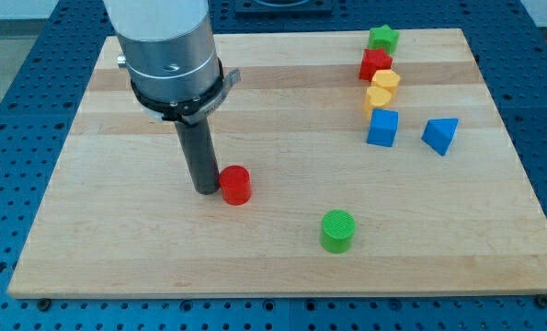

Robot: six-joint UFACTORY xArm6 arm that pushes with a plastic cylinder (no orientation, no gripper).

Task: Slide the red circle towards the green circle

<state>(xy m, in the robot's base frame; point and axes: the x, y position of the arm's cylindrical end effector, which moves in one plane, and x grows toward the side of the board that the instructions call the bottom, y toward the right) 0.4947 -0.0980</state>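
The red circle [235,185] stands on the wooden board [117,239], left of the middle. The green circle [337,230] stands lower and to the view's right of it, about a hand's width away. My tip [205,190] rests on the board right against the red circle's left side, touching or nearly touching it. The rod rises from there into the big grey arm body at the view's top left.
At the view's top right stands a column of blocks: a green star [382,38], a red block [375,64], a yellow block [386,81] and a second yellow block [377,97]. Below them are a blue cube [382,128] and a blue triangle [440,135].
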